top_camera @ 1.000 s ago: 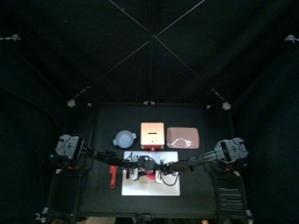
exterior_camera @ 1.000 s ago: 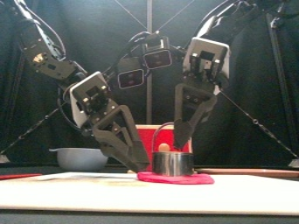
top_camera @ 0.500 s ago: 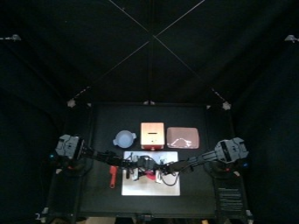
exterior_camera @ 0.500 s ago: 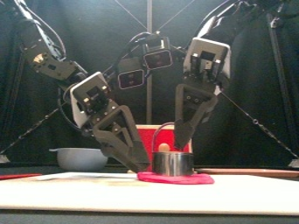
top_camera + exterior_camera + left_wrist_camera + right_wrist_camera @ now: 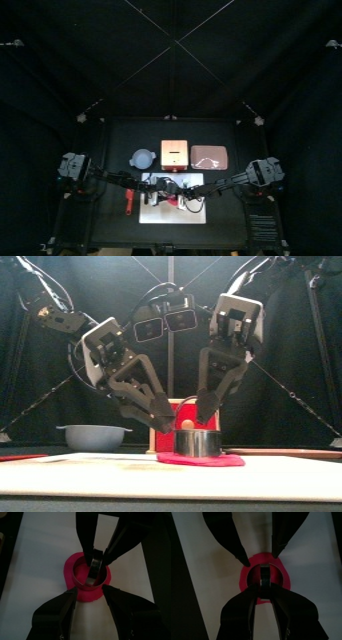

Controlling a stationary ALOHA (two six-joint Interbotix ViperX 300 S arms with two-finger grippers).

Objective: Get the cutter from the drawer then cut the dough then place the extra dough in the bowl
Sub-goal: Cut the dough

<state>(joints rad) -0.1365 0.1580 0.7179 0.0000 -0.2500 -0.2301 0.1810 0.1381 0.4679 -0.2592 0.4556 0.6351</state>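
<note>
Counter (image 5: 120, 135) with white board (image 5: 195, 213) carrying likely-soft pink dough (image 5: 201, 459) under stiff metal cutter (image 5: 198, 442), right fingers (image 5: 238, 612) clamped on its wire handle, left fingers (image 5: 57, 612) open; pinch floppy rim at outer edge.

I see the round metal cutter (image 5: 198, 442) standing upright on the flat pink-red dough (image 5: 201, 459), its wire handle raised and pinched in the right gripper's (image 5: 264, 586) jaws. The dough lies flat on the white board (image 5: 80, 464) near the surface's front. The blue-grey bowl (image 5: 94, 436) sits upright behind and to the left, beside the pale wooden box (image 5: 174, 152) with its red drawer front.
</note>
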